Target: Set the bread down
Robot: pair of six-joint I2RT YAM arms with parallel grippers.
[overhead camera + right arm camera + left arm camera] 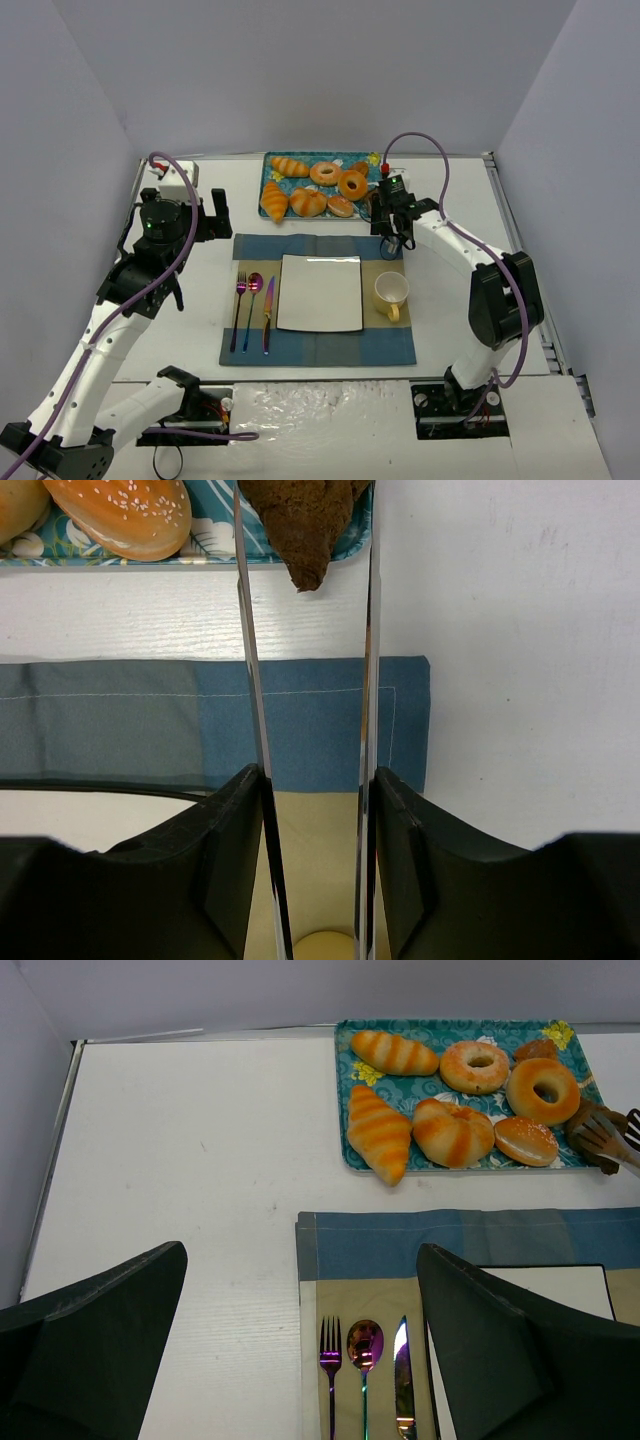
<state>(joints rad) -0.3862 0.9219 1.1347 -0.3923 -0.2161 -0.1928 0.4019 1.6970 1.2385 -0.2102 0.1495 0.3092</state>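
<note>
Closest in, the right gripper (318, 780) is clamping silver metal tongs (252, 680), whose blades are open over the small dark brown ridged bread (305, 520) at the right near corner of the teal patterned tray (450, 1028), its tip overhanging the white table (500, 600). Well to the left, the left gripper (300, 1260) is hovering with jaws spread.

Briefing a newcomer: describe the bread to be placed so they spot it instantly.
Find the teal tray beyond the placemat. At its right end, between the tongs held in the right claw, is the bread: a small tapered croissant, chocolate-brown, darker than every neighbouring pastry.
</note>
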